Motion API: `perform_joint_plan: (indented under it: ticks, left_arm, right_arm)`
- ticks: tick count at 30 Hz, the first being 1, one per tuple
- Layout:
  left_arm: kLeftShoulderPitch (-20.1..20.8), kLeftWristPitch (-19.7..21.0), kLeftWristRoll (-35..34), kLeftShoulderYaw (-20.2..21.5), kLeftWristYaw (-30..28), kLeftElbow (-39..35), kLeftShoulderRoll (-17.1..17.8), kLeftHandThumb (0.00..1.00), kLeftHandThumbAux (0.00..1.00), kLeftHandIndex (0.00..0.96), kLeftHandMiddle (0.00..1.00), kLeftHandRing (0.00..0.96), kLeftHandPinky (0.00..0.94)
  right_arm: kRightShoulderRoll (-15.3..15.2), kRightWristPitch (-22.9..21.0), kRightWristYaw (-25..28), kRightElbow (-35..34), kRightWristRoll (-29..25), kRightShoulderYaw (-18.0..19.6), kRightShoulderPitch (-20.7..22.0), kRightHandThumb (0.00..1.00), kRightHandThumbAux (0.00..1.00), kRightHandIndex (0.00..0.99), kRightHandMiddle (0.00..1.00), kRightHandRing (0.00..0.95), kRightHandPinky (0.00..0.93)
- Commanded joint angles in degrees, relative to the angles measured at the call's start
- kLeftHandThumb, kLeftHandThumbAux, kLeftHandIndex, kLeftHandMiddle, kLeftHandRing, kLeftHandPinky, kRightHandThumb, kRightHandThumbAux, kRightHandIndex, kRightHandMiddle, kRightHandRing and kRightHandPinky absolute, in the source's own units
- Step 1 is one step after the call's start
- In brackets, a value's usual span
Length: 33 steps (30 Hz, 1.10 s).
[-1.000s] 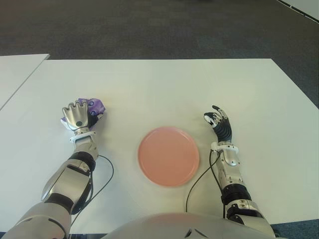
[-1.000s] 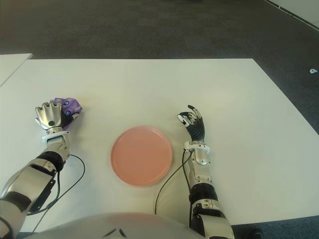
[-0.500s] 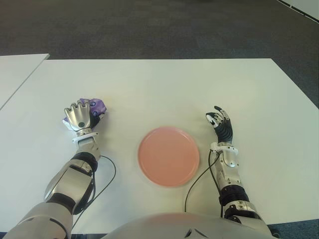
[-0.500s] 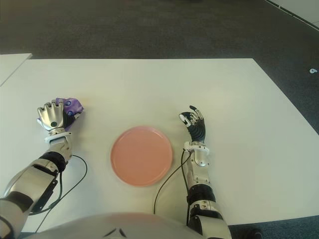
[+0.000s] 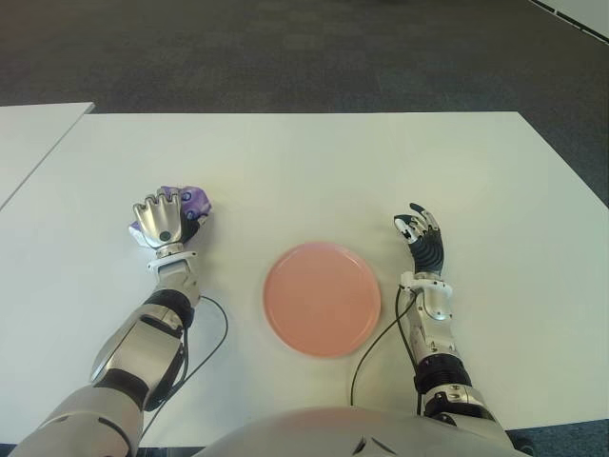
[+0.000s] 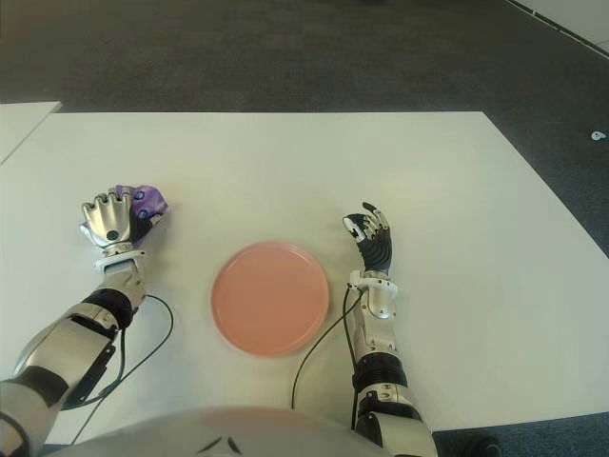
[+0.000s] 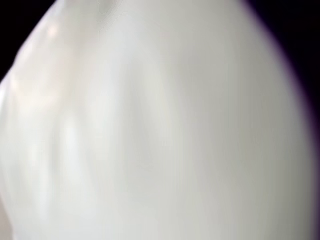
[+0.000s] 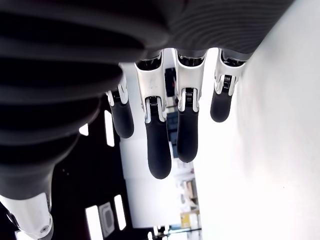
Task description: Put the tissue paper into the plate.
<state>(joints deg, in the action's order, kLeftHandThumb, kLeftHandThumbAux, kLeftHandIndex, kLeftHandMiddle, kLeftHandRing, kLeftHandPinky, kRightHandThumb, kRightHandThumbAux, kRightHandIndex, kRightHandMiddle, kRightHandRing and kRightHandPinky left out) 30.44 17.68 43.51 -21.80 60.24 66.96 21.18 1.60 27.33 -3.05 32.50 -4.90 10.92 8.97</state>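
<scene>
Left hand point(image 5: 162, 222) is clamped around the purple tissue paper point(image 5: 193, 202), out at nine o'clock from the pink plate point(image 5: 322, 299) on the white bench point(image 5: 333, 171). Right hand point(image 5: 422, 238) shows at three o'clock of the plate, fingers relaxed, holding nothing.

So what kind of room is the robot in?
Probably an office or a lab room. There's a big plain white table standing on dark grey carpet, and the edge of a second white table beside it on the robot's left. Only a pink plate and a purple tissue paper in its left hand lie out.
</scene>
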Motion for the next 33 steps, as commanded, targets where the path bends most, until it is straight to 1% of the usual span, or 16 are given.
perform_joint_plan:
  ticks: [1,5,9,13,17,19,25,30,32,33]
  left_arm:
    - [-1.60,-1.90,-1.39,-0.43,-2.09,-0.85,-1.66,0.853,0.656,0.444,0.495,0.820,0.863]
    - [-1.20,-1.99,-1.49,-0.27,-2.13,-2.52,-1.76,0.855,0.657,0.455,0.482,0.816,0.858]
    - [-0.90,-1.27,-0.92,-0.29,-1.31,-5.31,-1.85,0.855,0.658,0.457,0.471,0.817,0.858]
    - [-1.52,0.40,0.26,-0.43,-0.92,-10.21,-1.43,0.855,0.659,0.457,0.467,0.819,0.862]
    - [-2.48,3.36,2.02,-1.01,-1.87,-15.40,-0.82,0.855,0.658,0.458,0.472,0.813,0.860]
    - [-3.04,4.47,3.08,-1.54,-2.44,-17.40,-0.35,0.858,0.654,0.482,0.469,0.801,0.849]
    - [-4.38,6.07,4.90,-2.37,-4.38,-21.02,0.63,0.852,0.659,0.425,0.507,0.764,0.803]
    - [-4.47,6.83,5.95,-2.59,-6.20,-22.81,0.98,0.857,0.654,0.428,0.573,0.771,0.814]
    - [-4.43,7.48,6.58,-2.76,-7.46,-24.23,1.32,0.856,0.653,0.441,0.526,0.787,0.834]
    - [-4.44,7.96,6.95,-2.84,-8.14,-25.17,1.46,0.856,0.653,0.443,0.519,0.790,0.837]
  right_arm:
    - [0.76,-1.58,-0.74,0.09,-0.53,0.13,-1.85,0.953,0.646,0.224,0.471,0.334,0.205]
    - [0.43,-1.47,-1.08,1.87,-0.49,0.41,-0.68,0.954,0.646,0.226,0.471,0.334,0.209]
    - [0.34,-1.76,-1.22,1.75,-0.30,0.30,-0.76,0.954,0.646,0.227,0.471,0.334,0.202]
    - [0.24,-1.59,-1.34,1.87,-0.01,0.17,-0.92,0.954,0.646,0.225,0.470,0.332,0.192]
    - [0.14,-1.70,-1.32,1.86,0.10,0.05,-1.06,0.954,0.646,0.223,0.470,0.331,0.186]
    - [0.13,-1.60,-1.26,1.77,0.12,-0.03,-1.18,0.954,0.646,0.223,0.470,0.332,0.187]
    - [-0.04,-2.02,-1.29,1.56,0.27,-0.33,-1.39,0.953,0.645,0.221,0.471,0.335,0.193]
    - [-0.22,-2.66,-1.58,1.45,0.50,-0.61,-1.50,0.953,0.645,0.220,0.471,0.335,0.195]
    - [-0.25,-2.85,-1.89,1.40,0.75,-0.71,-1.57,0.952,0.645,0.219,0.471,0.334,0.197]
    - [-0.23,-2.89,-2.04,1.37,0.86,-0.77,-1.61,0.952,0.645,0.219,0.471,0.334,0.197]
